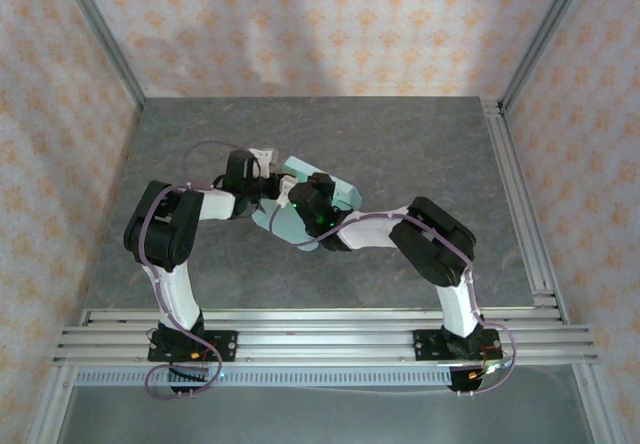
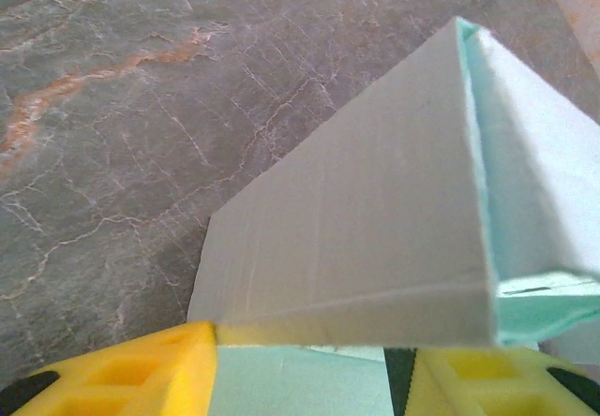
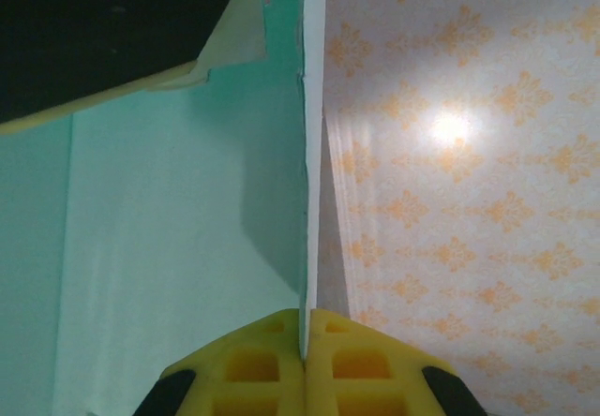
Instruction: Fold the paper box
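The paper box is pale mint-blue card, partly folded, lying mid-table between both arms. In the left wrist view a raised panel of the paper box slopes up in front of my left gripper. Its yellow fingers stand apart, with flat mint card lying between them and a dark gap beside the right one. In the right wrist view my right gripper is shut on the thin edge of an upright wall of the paper box. From above, the left gripper and right gripper meet over the box.
The grey marbled table stretches behind and to both sides of the box. Patterned walls close in the back and sides. An aluminium rail runs along the near edge, and a frame post lines the right side.
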`<action>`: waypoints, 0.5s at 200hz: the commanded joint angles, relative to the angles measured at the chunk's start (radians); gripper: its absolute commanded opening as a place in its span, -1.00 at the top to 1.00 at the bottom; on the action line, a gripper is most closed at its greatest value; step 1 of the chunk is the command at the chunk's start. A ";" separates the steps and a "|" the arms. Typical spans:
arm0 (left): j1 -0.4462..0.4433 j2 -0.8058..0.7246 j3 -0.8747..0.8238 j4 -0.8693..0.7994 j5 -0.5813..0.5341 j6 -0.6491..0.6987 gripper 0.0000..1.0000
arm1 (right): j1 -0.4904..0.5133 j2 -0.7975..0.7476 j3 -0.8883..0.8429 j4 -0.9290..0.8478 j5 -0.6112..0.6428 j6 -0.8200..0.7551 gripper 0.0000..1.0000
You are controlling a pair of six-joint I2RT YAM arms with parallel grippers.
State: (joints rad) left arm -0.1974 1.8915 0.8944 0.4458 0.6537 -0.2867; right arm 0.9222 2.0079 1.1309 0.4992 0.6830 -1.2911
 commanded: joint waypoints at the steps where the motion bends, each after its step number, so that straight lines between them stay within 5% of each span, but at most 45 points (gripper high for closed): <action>1: 0.004 -0.020 0.018 0.030 0.024 0.010 -0.01 | 0.014 0.070 -0.036 0.045 -0.016 -0.082 1.00; 100: 0.015 0.012 0.026 0.051 0.043 0.018 0.11 | -0.016 0.060 -0.020 -0.006 -0.016 -0.047 1.00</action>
State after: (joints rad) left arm -0.1871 1.8915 0.8955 0.4614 0.6563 -0.2890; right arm 0.9073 2.0590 1.1309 0.6266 0.7208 -1.3708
